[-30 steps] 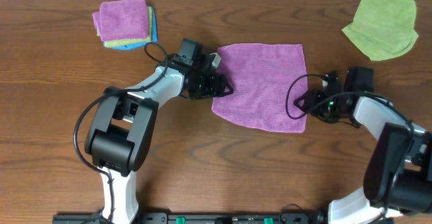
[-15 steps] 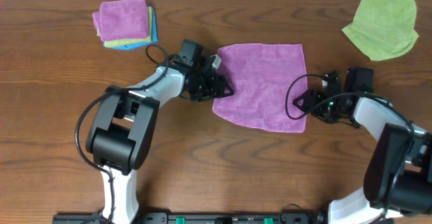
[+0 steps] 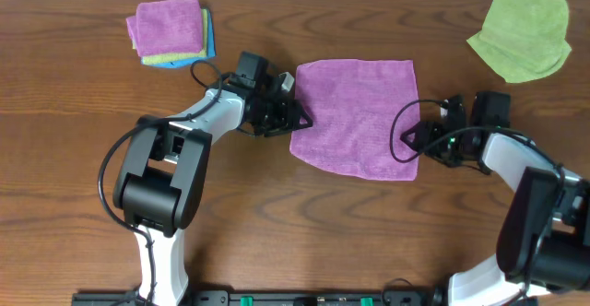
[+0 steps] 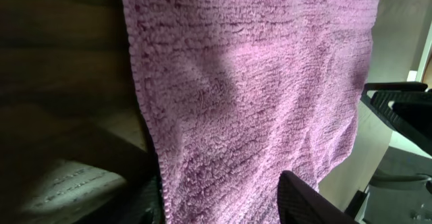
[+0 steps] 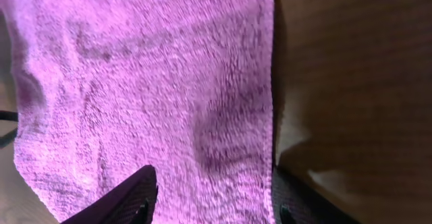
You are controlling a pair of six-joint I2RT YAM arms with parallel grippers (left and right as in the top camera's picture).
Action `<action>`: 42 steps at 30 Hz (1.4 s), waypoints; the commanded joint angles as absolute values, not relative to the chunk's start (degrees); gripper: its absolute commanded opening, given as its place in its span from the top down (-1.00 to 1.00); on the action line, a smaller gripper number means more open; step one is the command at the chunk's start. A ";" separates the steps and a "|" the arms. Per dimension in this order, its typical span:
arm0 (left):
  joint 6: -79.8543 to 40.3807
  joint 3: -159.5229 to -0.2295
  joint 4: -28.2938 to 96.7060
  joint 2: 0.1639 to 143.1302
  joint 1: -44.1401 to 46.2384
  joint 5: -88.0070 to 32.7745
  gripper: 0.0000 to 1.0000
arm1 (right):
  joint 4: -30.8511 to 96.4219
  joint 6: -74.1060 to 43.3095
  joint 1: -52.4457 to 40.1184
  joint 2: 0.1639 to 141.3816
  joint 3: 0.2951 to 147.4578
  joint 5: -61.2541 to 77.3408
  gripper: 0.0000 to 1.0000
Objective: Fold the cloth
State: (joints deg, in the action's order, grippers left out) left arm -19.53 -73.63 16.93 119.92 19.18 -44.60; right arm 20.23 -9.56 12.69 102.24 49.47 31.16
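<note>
The cloth [image 3: 355, 117] lies flat on the wooden table, a purple fuzzy square slightly askew. My left gripper [image 3: 297, 120] sits at its left edge near the middle. In the left wrist view the cloth [image 4: 256, 82] runs between the two dark fingers [image 4: 304, 200], which stand apart astride its edge, so the left gripper [image 4: 226, 207] is open. My right gripper [image 3: 412, 140] is at the front right corner. Its fingers [image 5: 125, 197] also stand apart over the cloth [image 5: 148, 82], and the right gripper [image 5: 209, 204] is open.
A neat stack of folded cloths [image 3: 171, 31], purple on top of green and blue, lies at the back left. A lime-green cloth [image 3: 521, 34] lies loosely folded at the back right. A black cable [image 3: 398, 131] loops beside the right gripper.
The left gripper has shifted slightly left and back along the cloth's left edge. The right arm and the cloth look unchanged.
</note>
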 commanded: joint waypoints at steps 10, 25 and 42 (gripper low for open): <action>-19.77 -73.34 19.40 121.32 19.03 -45.06 -0.09 | 24.12 -8.88 12.75 111.42 45.63 17.96 -0.15; -23.44 -73.34 15.46 121.32 19.03 -45.01 0.88 | 22.50 -9.17 12.71 111.46 45.63 21.47 0.90; -25.34 -76.47 11.55 121.10 19.03 -50.09 0.88 | 30.57 -9.30 12.69 109.67 52.95 25.54 0.97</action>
